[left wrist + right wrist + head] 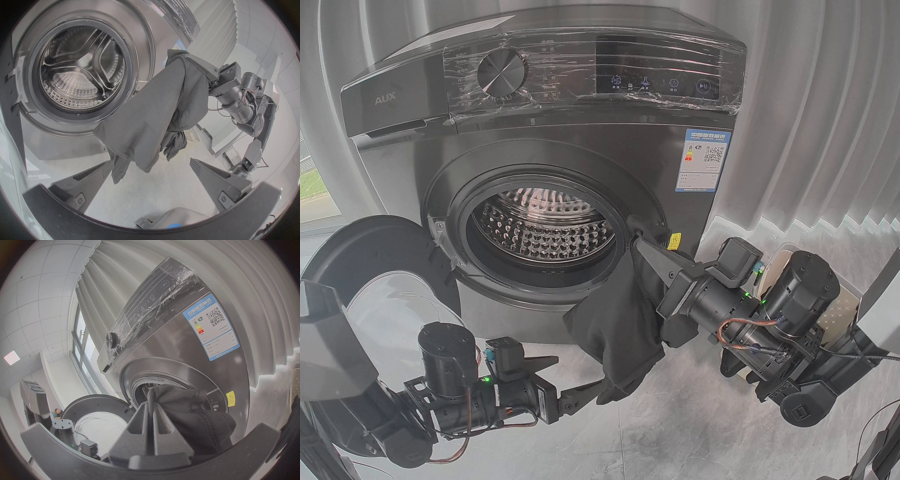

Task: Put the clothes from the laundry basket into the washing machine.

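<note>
The grey washing machine (550, 144) stands with its round door (369, 262) swung open to the left and its steel drum (544, 231) bare. My right gripper (640, 245) is at the right rim of the opening, shut on a dark garment (619, 325) that hangs down toward the floor. In the right wrist view the gripper (152, 401) pinches a fold of the garment (193, 418). My left gripper (575, 378) is low in front of the machine, open, with one fingertip at the garment's lower hem. From the left wrist the garment (150, 118) hangs just above that open gripper (150, 162).
A white perforated laundry basket (840, 315) sits on the floor behind my right arm, by the pleated curtain (819, 125). The open door takes up the floor space at the left. Pale tiled floor (687, 431) lies in front of the machine.
</note>
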Controlling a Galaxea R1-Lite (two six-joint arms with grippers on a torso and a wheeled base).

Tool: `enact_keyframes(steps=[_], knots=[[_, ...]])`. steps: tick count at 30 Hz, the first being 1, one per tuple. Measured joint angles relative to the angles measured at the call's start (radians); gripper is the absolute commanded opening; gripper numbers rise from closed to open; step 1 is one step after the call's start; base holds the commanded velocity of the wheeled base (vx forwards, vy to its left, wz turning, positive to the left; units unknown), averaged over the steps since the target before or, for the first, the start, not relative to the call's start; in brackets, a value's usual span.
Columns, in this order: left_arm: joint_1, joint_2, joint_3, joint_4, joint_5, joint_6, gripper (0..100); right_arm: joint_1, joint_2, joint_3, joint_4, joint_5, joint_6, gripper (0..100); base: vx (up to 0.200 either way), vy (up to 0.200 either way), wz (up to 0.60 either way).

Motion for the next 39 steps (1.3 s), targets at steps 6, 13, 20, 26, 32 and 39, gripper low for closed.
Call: enact_keyframes(steps=[6,13,20,26,32,39], knots=[[-0.004,0.172,0.014,-0.199,0.002,-0.003,100,0.0,-0.002,-0.002,0.0,0.0,0.004,0,0.0,0.0,0.0],[-0.006,0.323,-0.004,-0.277,0.002,-0.059,100,0.0,-0.002,-0.004,0.0,0.0,0.006,0,0.0,0.0,0.0],[-0.01,0.388,-0.075,-0.279,-0.005,-0.125,100,0.004,-0.001,-0.009,-0.001,0.0,0.006,0,0.0,0.0,0.0],[-0.023,0.426,-0.143,-0.279,-0.008,-0.2,100,0.007,-0.001,-0.01,-0.002,-0.001,0.006,0,0.0,0.0,0.0],[-0.031,0.462,-0.204,-0.279,-0.008,-0.227,100,0.009,-0.001,-0.01,-0.002,0.0,0.006,0,0.0,0.0,0.0],[-0.042,0.509,-0.258,-0.279,-0.008,-0.233,100,0.01,-0.001,-0.009,-0.002,-0.001,0.006,0,0.0,0.0,0.0]])
